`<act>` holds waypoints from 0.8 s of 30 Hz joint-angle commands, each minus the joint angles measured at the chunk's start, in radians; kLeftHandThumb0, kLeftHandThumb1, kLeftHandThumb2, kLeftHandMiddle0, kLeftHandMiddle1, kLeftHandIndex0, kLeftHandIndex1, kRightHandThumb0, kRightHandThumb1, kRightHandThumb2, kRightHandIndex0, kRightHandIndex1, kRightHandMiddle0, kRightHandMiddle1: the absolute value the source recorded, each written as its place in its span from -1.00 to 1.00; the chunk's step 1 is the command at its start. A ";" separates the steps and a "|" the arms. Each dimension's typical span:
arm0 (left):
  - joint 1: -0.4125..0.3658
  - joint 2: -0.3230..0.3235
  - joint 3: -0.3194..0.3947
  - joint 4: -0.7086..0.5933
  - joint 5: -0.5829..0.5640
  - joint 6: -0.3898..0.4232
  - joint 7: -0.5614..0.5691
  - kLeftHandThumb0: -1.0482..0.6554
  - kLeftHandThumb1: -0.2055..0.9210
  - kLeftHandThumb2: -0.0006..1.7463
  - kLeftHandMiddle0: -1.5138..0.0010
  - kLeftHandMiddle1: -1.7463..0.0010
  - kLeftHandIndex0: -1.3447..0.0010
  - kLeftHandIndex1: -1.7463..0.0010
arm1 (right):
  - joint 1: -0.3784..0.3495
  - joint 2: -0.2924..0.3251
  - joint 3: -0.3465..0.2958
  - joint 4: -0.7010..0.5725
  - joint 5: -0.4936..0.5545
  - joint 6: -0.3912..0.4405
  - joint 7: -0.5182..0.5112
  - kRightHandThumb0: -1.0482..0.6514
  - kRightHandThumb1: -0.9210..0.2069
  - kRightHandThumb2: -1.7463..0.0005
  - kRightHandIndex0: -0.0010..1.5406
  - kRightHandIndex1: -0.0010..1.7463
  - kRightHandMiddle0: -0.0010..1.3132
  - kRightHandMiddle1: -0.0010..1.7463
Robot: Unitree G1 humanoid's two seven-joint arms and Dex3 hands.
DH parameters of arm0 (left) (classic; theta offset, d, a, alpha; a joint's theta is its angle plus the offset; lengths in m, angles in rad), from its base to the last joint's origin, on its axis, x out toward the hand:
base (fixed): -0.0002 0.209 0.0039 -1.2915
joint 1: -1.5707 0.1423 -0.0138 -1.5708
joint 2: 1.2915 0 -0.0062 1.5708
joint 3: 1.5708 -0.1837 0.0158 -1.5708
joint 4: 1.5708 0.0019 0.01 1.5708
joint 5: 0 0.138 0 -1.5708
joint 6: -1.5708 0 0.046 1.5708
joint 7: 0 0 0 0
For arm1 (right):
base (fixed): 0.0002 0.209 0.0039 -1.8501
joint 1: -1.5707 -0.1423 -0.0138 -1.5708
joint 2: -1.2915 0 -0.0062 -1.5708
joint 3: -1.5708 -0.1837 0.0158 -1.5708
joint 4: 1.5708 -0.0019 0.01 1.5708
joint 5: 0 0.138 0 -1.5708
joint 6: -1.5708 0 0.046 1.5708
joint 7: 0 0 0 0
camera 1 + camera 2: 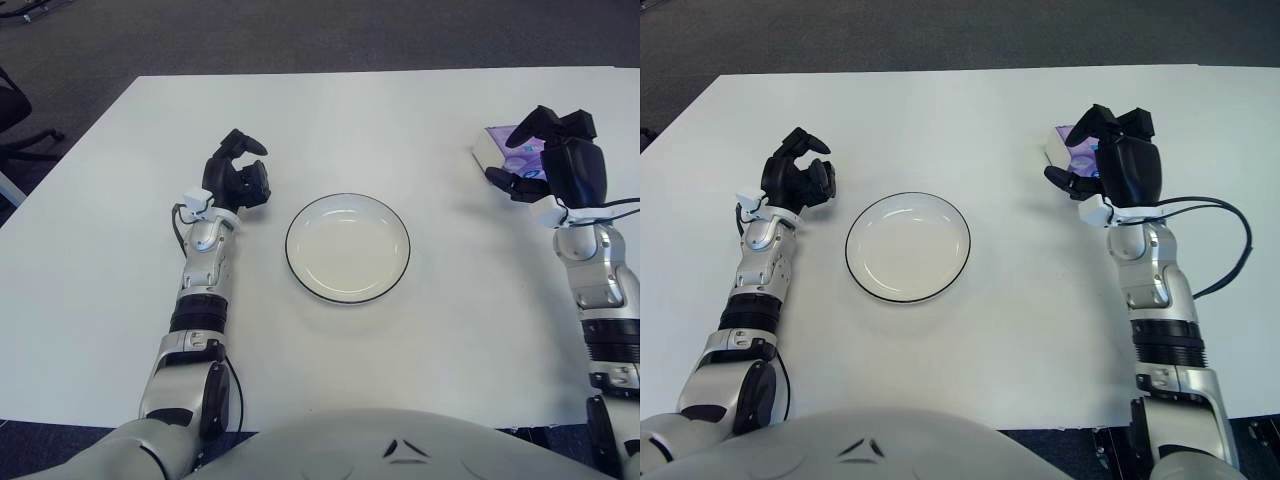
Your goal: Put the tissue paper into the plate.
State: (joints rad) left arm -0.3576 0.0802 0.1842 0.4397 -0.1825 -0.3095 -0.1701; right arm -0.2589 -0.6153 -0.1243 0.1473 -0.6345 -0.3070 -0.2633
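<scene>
The tissue paper [492, 143] is a small purple and white pack lying near the table's right edge. My right hand [518, 150] hovers right over it and hides most of it. Its fingers are spread, with the thumb on the near side and the other fingers on the far side; I see no grip. A white plate [347, 250] with a dark rim sits empty at the middle of the table. My left hand [243, 172] shows just left of the plate, fingers loosely curled and holding nothing.
The white table [330, 120] ends at dark carpet [300, 35] beyond its far edge. A black cable [1230, 235] loops out from my right wrist toward the right. Part of a chair [15, 120] shows at the far left.
</scene>
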 commanded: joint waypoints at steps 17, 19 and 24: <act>0.213 -0.069 -0.004 0.154 0.003 -0.026 0.012 -0.30 0.06 0.40 -0.69 -1.00 0.18 -1.00 | -0.123 -0.311 0.076 0.154 -0.078 -0.064 0.160 -0.76 -0.94 0.43 -0.96 -0.20 -1.00 0.09; 0.212 -0.068 -0.004 0.158 0.005 -0.030 0.014 -0.30 0.06 0.40 -0.70 -1.00 0.17 -1.00 | -0.160 -0.323 0.103 0.216 -0.087 -0.079 0.172 -0.83 -0.97 0.44 -0.98 -0.57 -1.00 -0.22; 0.212 -0.065 -0.006 0.163 0.009 -0.034 0.018 -0.30 0.06 0.41 -0.70 -1.00 0.17 -1.00 | -0.243 -0.342 0.161 0.359 -0.098 -0.111 0.200 -0.94 -1.00 0.43 -1.00 -0.92 -1.00 -0.65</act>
State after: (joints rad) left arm -0.3627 0.0927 0.1845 0.4740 -0.1815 -0.3195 -0.1701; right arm -0.4075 -0.9132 -0.0275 0.3828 -0.6988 -0.3871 -0.1080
